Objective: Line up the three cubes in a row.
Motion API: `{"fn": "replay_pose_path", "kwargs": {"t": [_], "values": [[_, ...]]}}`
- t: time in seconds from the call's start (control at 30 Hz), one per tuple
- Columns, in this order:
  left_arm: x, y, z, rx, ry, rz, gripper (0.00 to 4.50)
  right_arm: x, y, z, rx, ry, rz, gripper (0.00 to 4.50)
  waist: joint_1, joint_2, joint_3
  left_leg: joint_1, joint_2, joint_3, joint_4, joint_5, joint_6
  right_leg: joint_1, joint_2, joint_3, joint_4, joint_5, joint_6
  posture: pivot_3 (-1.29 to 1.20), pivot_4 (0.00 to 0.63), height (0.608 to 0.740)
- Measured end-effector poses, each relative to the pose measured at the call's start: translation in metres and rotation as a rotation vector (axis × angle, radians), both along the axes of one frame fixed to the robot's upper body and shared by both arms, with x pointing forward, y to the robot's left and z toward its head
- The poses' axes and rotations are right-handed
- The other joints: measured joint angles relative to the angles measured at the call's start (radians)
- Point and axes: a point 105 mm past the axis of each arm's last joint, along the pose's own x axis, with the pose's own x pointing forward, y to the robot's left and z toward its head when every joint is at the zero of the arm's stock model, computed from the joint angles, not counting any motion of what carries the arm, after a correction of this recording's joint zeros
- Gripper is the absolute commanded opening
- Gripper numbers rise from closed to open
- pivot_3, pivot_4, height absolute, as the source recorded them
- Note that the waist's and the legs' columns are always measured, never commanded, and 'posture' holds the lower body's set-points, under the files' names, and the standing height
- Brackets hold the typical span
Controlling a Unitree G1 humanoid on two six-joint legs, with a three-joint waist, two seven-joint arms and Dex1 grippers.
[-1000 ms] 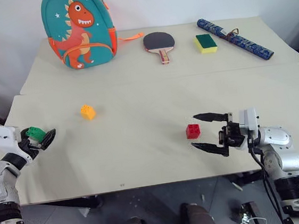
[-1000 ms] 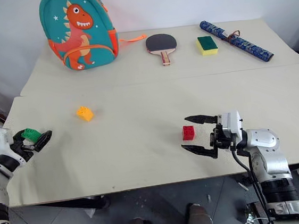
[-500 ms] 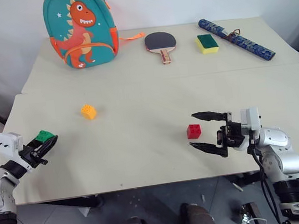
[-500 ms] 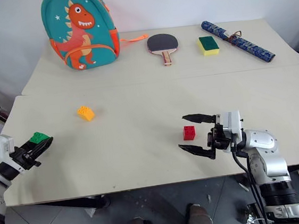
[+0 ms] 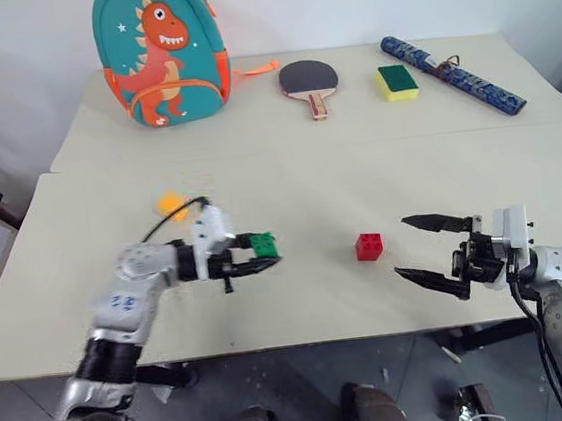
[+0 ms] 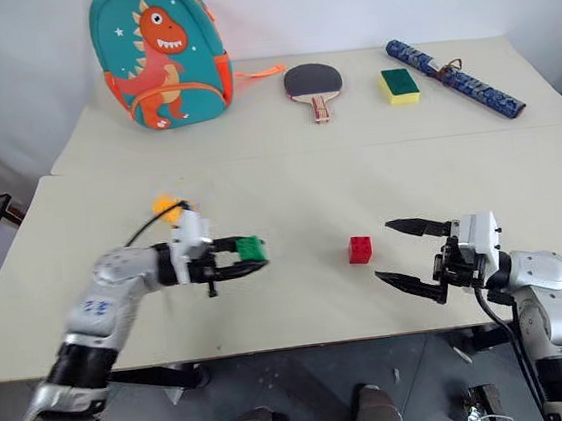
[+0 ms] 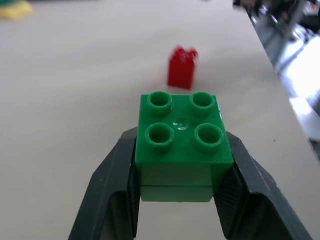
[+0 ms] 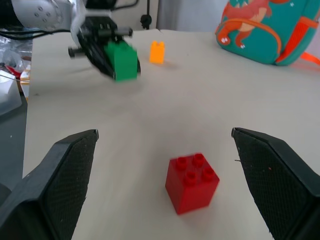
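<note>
Gripping the green cube (image 7: 181,132) between closed fingers, studs upward, the left end effector (image 5: 255,253) hangs over the surface (image 5: 298,183), apparently just clear of it. Ahead of its fingertips stands the red cube (image 5: 369,246), which sits between the two end effectors. The right end effector (image 5: 428,251) is spread wide, empty, with the red cube just beyond its fingertips. The yellow-orange cube (image 8: 157,52) lies behind the left end effector.
</note>
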Motion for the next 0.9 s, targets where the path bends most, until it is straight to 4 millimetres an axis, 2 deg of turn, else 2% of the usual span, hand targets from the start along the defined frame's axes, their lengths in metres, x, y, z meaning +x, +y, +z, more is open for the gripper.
{"fn": "replay_pose_path", "kwargs": {"t": [0.1,0.2,0.47,0.6,0.67,0.8,0.9], "values": [[0.004,-0.027,-0.016,0.037,0.002,-0.061,1.53,-0.001,0.0,0.0,0.0,0.001,-0.003,4.5,0.003,0.0,0.0,-0.001,0.0,0.0,0.001,0.0,0.001,0.0,0.0,0.0,-0.001,0.0,0.0,0.0,0.15,0.74],[0.006,-0.043,-0.023,0.036,0.012,-0.087,1.53,-0.003,0.001,0.0,-0.002,-0.004,-0.005,4.5,0.005,0.0,0.0,-0.002,0.0,0.0,0.001,0.0,0.001,0.0,0.0,0.0,-0.001,0.0,0.0,0.0,0.15,0.74],[0.025,-0.049,-0.021,0.071,-0.036,-0.068,1.53,-0.02,0.012,-0.002,0.02,0.031,-0.002,4.5,0.021,0.0,0.0,-0.002,0.0,-0.001,0.003,0.0,0.002,0.0,0.0,0.0,-0.001,0.0,0.0,0.0,0.15,0.74],[0.031,-0.042,-0.019,0.064,-0.016,-0.074,1.53,-0.021,0.011,-0.005,0.021,0.043,-0.008,4.5,0.025,0.0,0.0,-0.002,0.0,-0.001,0.004,0.0,0.002,0.0,0.0,0.0,-0.001,0.0,0.0,0.0,0.15,0.74],[0.028,-0.041,-0.019,0.066,0.015,-0.116,2.25,-0.021,0.011,-0.005,0.021,0.042,-0.011,4.5,0.025,0.0,0.0,-0.002,0.0,-0.001,0.004,0.0,0.002,0.0,0.0,0.0,-0.001,0.0,0.0,0.0,0.15,0.74],[0.028,-0.036,-0.021,0.07,0.02,-0.142,3.43,-0.021,0.012,-0.004,0.021,0.036,-0.008,4.5,0.026,0.0,0.0,-0.003,0.0,-0.001,0.004,0.0,0.002,0.0,0.0,0.0,-0.001,0.0,0.0,0.0,0.15,0.74],[0.034,-0.029,-0.005,0.011,-0.054,-0.111,4.33,-0.02,0.013,0.0,0.04,0.026,-0.002,4.5,0.025,-0.001,0.0,-0.003,0.0,-0.001,0.004,0.0,0.002,0.0,0.0,0.0,-0.001,0.0,0.0,0.0,0.15,0.74]]}}
